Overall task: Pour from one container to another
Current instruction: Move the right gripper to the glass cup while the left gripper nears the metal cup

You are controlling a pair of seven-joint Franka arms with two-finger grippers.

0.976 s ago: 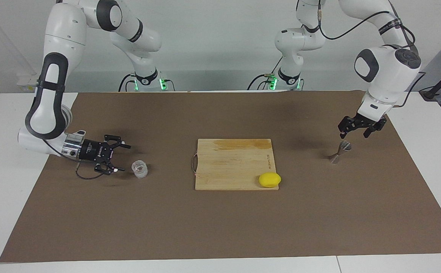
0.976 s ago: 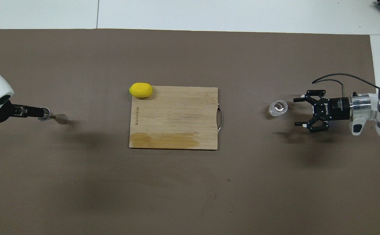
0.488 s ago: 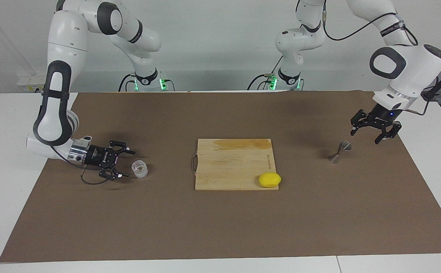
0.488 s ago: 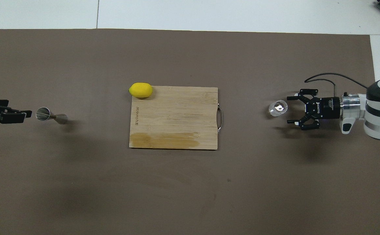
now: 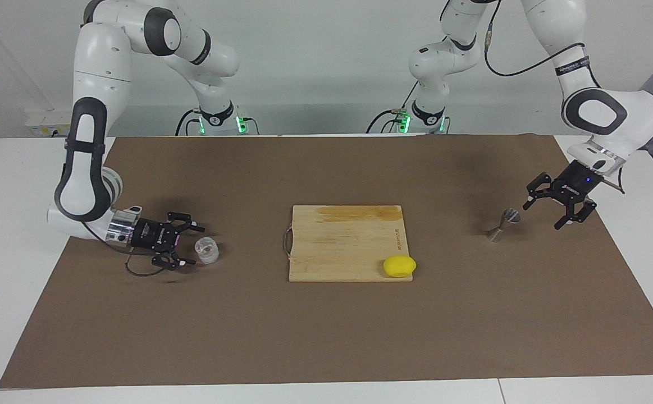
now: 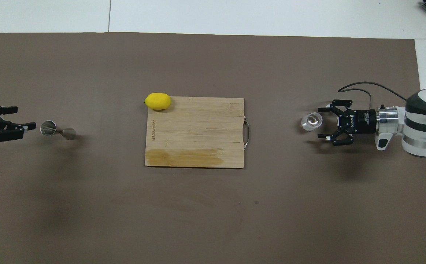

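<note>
Jaws of both grippers spread, right gripper (image 5: 192,245) beside glass cup (image 5: 206,250), left gripper (image 5: 546,211) beside jigger (image 5: 503,223).

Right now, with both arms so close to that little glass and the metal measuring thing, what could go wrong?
1. The right end effector lies low and open beside the glass cup; coming in off-centre, it could push or tip the cup instead of enclosing it.
2. The jigger stands on a narrow base; the open left end effector beside it could knock it over.
3. The jigger's mouth is small, so pouring may spill onto the brown mat.
</note>
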